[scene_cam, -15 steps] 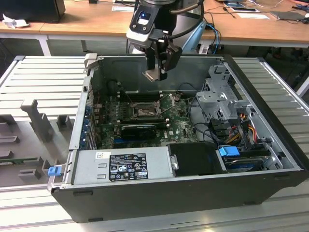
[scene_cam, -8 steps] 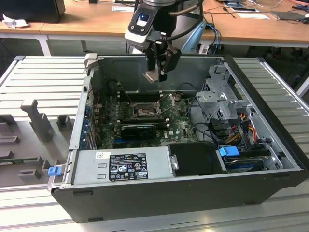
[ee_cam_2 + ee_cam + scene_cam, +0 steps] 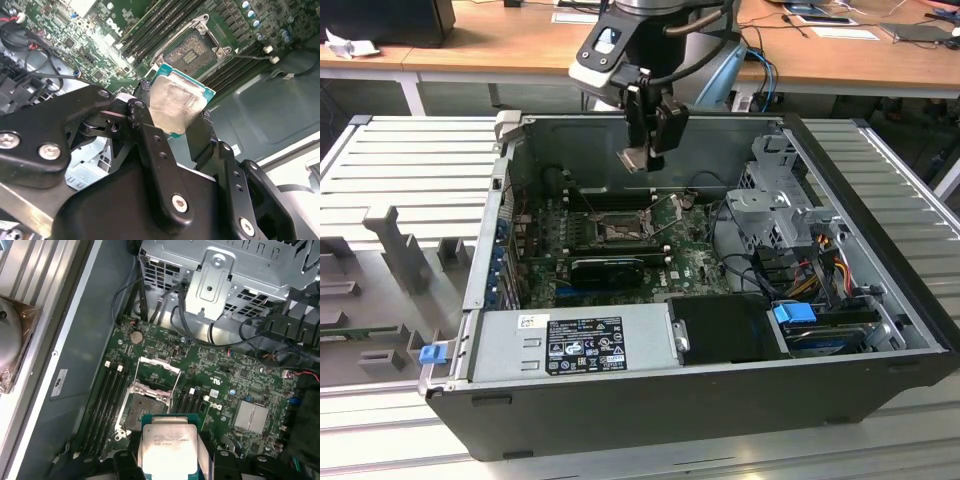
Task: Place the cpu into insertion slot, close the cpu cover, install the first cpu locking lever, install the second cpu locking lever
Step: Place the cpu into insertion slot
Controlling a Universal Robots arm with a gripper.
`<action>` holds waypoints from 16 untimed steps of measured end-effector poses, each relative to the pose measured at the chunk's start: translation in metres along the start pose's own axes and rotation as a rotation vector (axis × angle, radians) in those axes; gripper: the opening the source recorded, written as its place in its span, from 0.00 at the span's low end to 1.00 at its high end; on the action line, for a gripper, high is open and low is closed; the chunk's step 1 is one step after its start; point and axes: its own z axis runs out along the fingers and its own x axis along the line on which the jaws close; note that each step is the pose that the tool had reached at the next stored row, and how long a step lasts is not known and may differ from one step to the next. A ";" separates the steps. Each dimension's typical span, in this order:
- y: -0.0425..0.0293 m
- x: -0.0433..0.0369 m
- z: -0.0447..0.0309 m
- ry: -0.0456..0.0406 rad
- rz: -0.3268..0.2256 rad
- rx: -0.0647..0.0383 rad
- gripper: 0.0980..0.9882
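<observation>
The gripper (image 3: 642, 152) is clamped on the cpu (image 3: 175, 105), its two black fingers (image 3: 150, 137) pressing opposite edges of the chip, which hangs clear in the air above the motherboard (image 3: 225, 375) inside the open computer case (image 3: 650, 400), towards the case's far wall in the exterior view. Below it, near the board's middle, the insertion slot (image 3: 137, 412) lies bare with its pin field exposed. The cpu cover (image 3: 160, 365) is swung up off the slot's right edge in the exterior view, beside the long memory slots (image 3: 107, 395).
</observation>
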 end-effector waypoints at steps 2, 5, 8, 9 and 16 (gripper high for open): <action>-0.0001 0.0000 0.0006 -0.0029 0.039 -0.001 0.48; -0.0001 0.0000 0.0018 -0.0081 0.109 -0.001 0.48; -0.0002 0.0000 0.0028 -0.0115 0.156 -0.002 0.48; -0.0002 0.0000 0.0031 -0.0125 0.171 -0.002 0.48; -0.0007 -0.0001 0.0104 -0.0170 0.237 -0.003 0.48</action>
